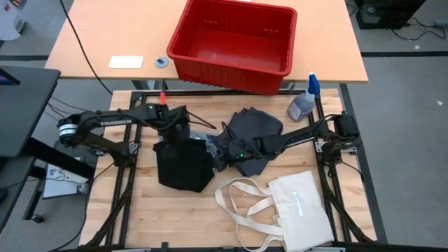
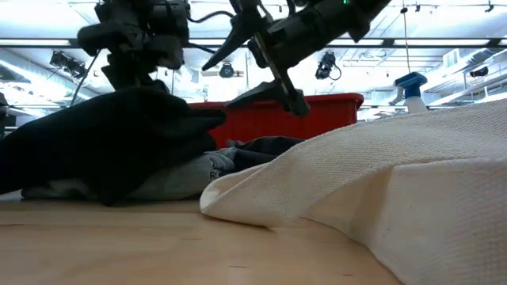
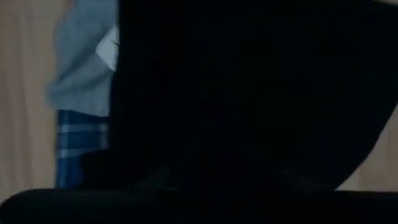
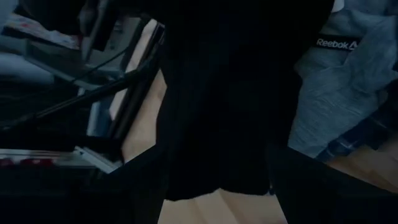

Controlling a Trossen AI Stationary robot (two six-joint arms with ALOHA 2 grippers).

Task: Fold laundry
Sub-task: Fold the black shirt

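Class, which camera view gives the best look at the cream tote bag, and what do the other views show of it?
The high view: the whole tote bag lies flat on the table's front right, both long handles spread out. The low view shows only a close swell of its canvas, no handles. Neither wrist view shows it; dark cloth fills them.

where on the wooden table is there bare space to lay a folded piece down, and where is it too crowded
Bare wood shows in the near left corner, between the black piece and the table edge, and in a strip between that piece and the tote bag. The far left corner is also open. The middle is crowded: both arms meet there over the black piece and the dark grey piece.
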